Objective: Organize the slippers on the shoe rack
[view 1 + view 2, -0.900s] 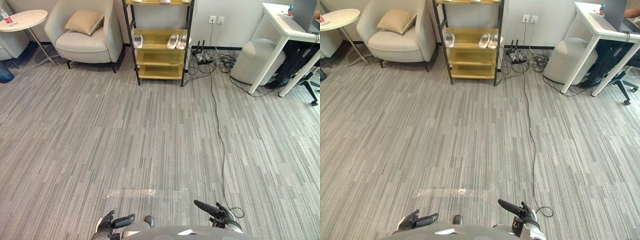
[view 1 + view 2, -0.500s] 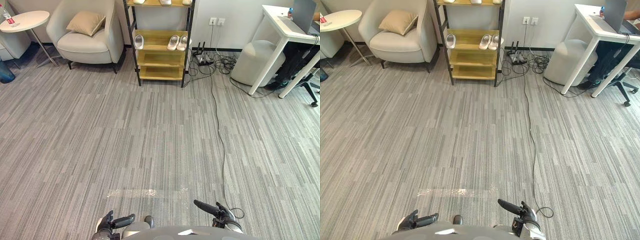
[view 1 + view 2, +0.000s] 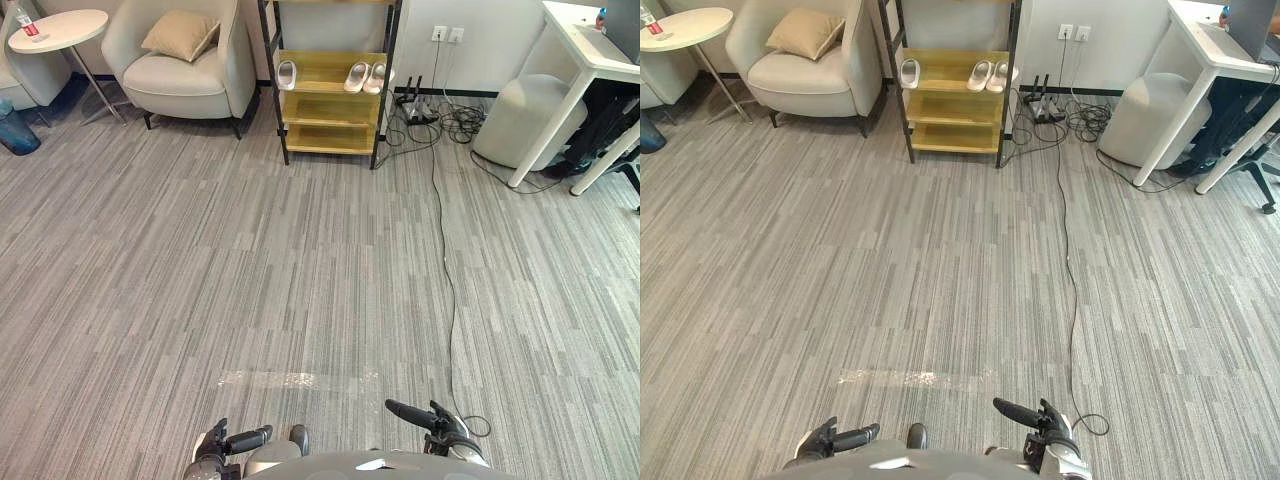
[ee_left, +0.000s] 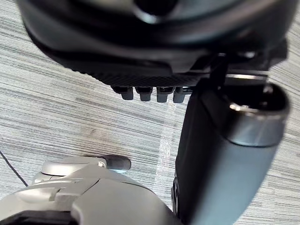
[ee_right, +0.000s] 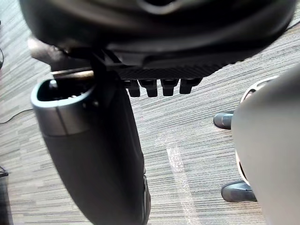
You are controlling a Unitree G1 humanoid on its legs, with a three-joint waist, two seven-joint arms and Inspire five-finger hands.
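Far ahead against the wall stands a wooden shoe rack (image 3: 333,98) with a black frame. On its upper visible shelf lie a single pale slipper (image 3: 287,74) at the left and a pair of pale slippers (image 3: 366,77) at the right. The two shelves below are bare. My left hand (image 3: 235,442) and right hand (image 3: 425,418) hang low at the near edge of the view, far from the rack. In each wrist view the fingers (image 4: 150,93) (image 5: 159,86) are straight, and both hands are open with nothing in them.
A cream armchair (image 3: 190,75) with a tan cushion stands left of the rack, with a round white side table (image 3: 57,30) beyond it. Right of the rack are a power strip with tangled cables (image 3: 430,112), a grey pouf (image 3: 523,122) and a white desk (image 3: 590,55). Grey carpet (image 3: 300,260) stretches between.
The whole picture has shifted, so the camera moved: the rack sits a little further right and its top shelf has left the view. Both hands have stayed in place but opened wider.
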